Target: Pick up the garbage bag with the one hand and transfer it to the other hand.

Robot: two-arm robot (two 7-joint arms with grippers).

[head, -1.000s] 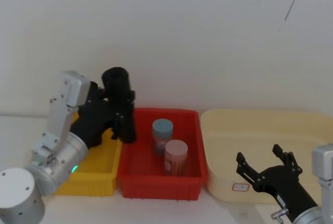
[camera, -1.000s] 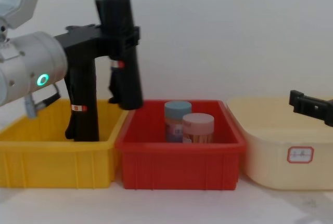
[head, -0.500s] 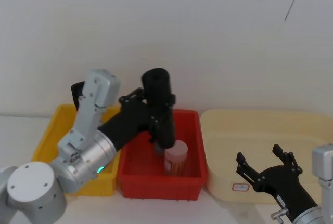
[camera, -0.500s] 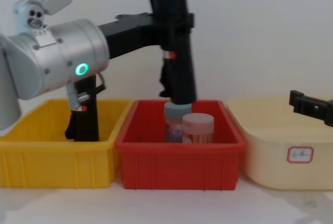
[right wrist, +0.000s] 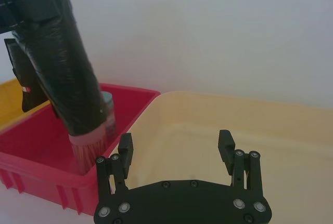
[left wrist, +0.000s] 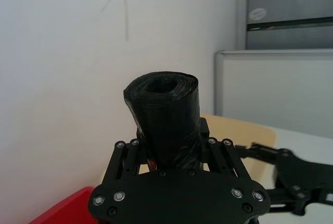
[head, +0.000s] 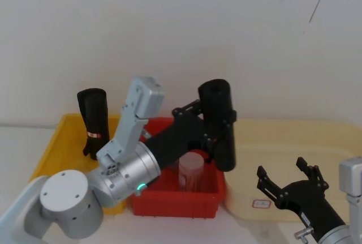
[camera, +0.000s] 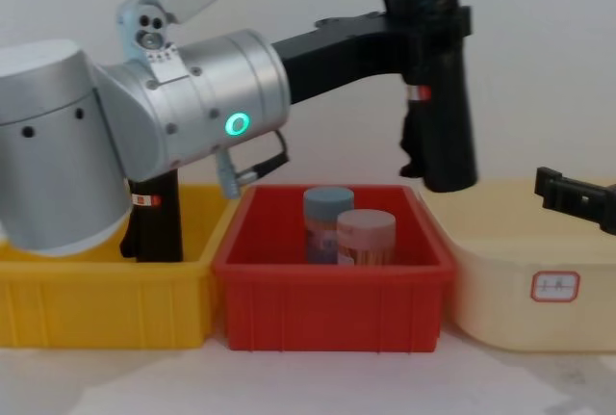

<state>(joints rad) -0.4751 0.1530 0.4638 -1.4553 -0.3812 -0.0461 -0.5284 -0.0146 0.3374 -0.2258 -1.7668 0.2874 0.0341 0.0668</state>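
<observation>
The robot's black two-finger left gripper (camera: 433,30), on a thick silver-grey wrist with a green glowing ring, holds the tall, black, tightly rolled garbage bag (camera: 445,141) near upright in the air, fingers clamped on its upper half. The roll's lower end hangs above the right edge of the red plastic bin (camera: 327,304), just beside the left rim of the cream plastic tub (camera: 500,290). Two pastel-lidded jars (camera: 348,227) stand in the red bin; a second black roll (head: 93,120) stands at the far edge of the yellow plastic bin (camera: 96,311). The black right gripper (head: 281,171) sits low over the tub's near edge, fingers spread wide and empty, well apart from the bag.

The pick is made, the pass is not. To do it well, the left arm should bring the roll over the tub and present the bare length below its own fingers, upright and steady. The right gripper should meet it level, roll centred between its open fingers, and close clear of the left fingers. How far forward the roll sits relative to the right gripper is hard to judge from these angles, so depth alignment deserves care. The left fingers should release only once the right grip is firm; soft rolled plastic can squash and slip.
</observation>
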